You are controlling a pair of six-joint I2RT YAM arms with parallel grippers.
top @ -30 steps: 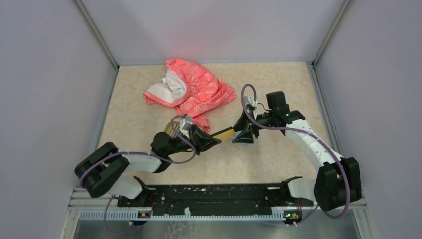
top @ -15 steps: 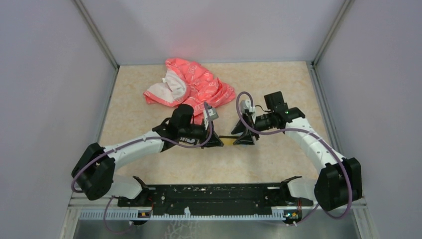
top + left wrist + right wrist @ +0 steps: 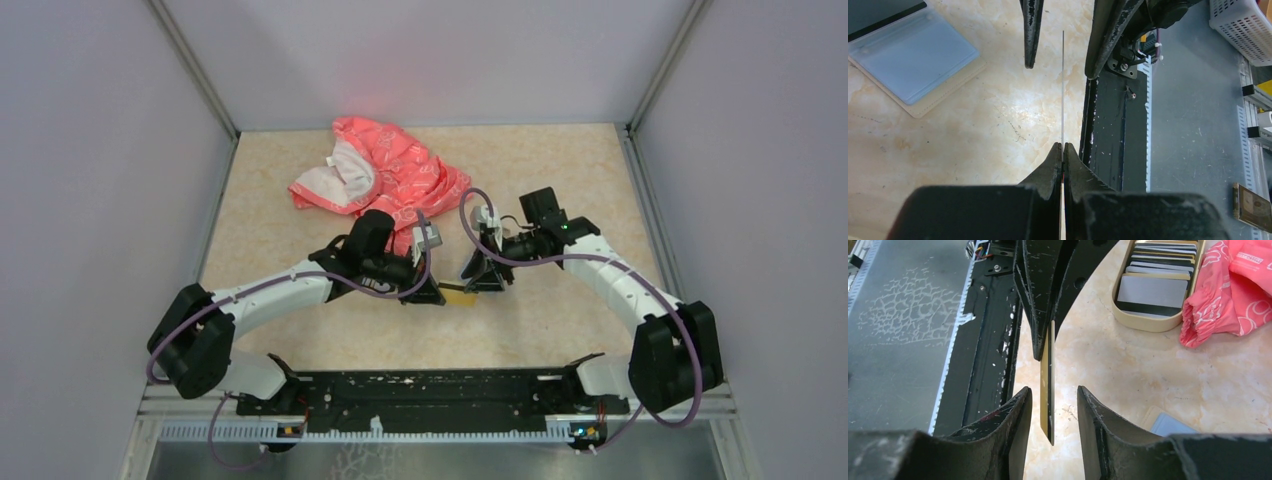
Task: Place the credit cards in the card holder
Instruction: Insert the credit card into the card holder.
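Grey walls point(image 3: 100, 200) enclose a marbled beige table point(image 3: 560, 160). The left gripper point(image 3: 1063, 147) pinches a gold card point(image 3: 1047, 365) edge-on. The right gripper point(image 3: 1054, 390) straddles it, fingers apart, not touching.

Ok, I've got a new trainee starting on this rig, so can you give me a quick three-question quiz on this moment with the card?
1. True or false: the right gripper is clamped on the golden-tan card.
2. Fill in: the card holder lies ___, blue-grey lining up.
3. The spare cards sit: A in the oval dish; B on the card holder; C in the right gripper.

Key: 1 false, its jaws stand apart around the card, which the left gripper pinches; 2 open; 3 A.
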